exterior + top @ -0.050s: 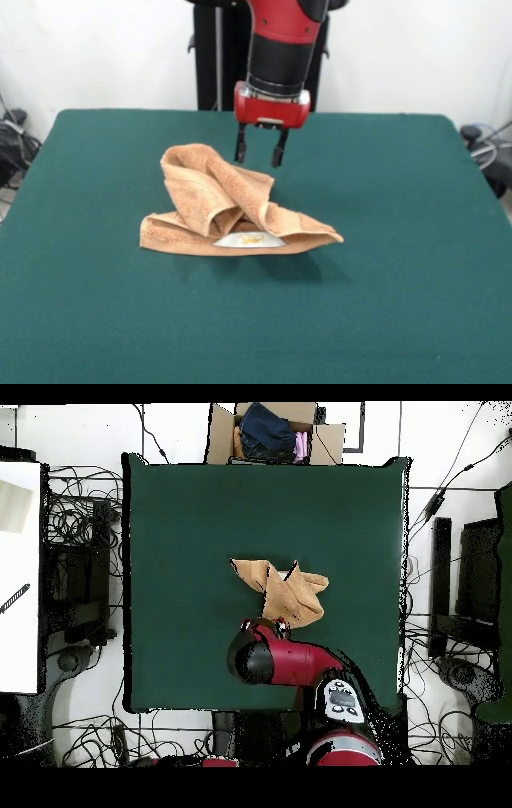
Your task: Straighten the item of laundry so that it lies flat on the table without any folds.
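Note:
The item of laundry [228, 210] is an orange-tan towel, crumpled and folded over itself near the middle of the dark green table [400, 304]. A small white label [248, 239] shows at its front edge. My gripper [260, 152] hangs open just above the towel's far edge, its two black fingers pointing down, with nothing between them. In the overhead view the towel [285, 589] lies just beyond the red arm [275, 659], which hides the gripper.
A cardboard box [275, 432] with clothes stands off the table's far edge in the overhead view. Cables and equipment lie on the floor on both sides of the table. Green felt stretches wide around the towel.

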{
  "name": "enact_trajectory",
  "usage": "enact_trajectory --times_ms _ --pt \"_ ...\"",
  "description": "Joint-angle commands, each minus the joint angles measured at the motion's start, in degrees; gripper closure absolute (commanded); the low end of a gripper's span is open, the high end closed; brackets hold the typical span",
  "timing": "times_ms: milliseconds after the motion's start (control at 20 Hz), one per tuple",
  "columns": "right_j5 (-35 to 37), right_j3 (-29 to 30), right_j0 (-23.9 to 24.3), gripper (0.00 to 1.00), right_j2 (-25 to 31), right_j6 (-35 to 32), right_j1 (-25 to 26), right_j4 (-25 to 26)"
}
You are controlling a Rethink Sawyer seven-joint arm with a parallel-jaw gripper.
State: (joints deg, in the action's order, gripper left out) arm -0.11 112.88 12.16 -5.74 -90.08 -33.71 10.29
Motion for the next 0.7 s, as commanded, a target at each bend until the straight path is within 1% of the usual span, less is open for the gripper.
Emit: enact_trajectory --times_ms 50,300,550,700 --pt "-3.42 -3.01 -4.07 0.00 -3.68 -9.38 1.89 -0.13" --pt "-2.08 -3.56 -13.02 0.00 -12.03 -11.05 1.85 -3.32" --pt "5.74 -6.60 -19.86 0.00 -18.55 -10.10 2.01 -4.72" --pt "9.37 -7.57 -22.87 0.00 -21.33 -10.59 2.18 -5.97"
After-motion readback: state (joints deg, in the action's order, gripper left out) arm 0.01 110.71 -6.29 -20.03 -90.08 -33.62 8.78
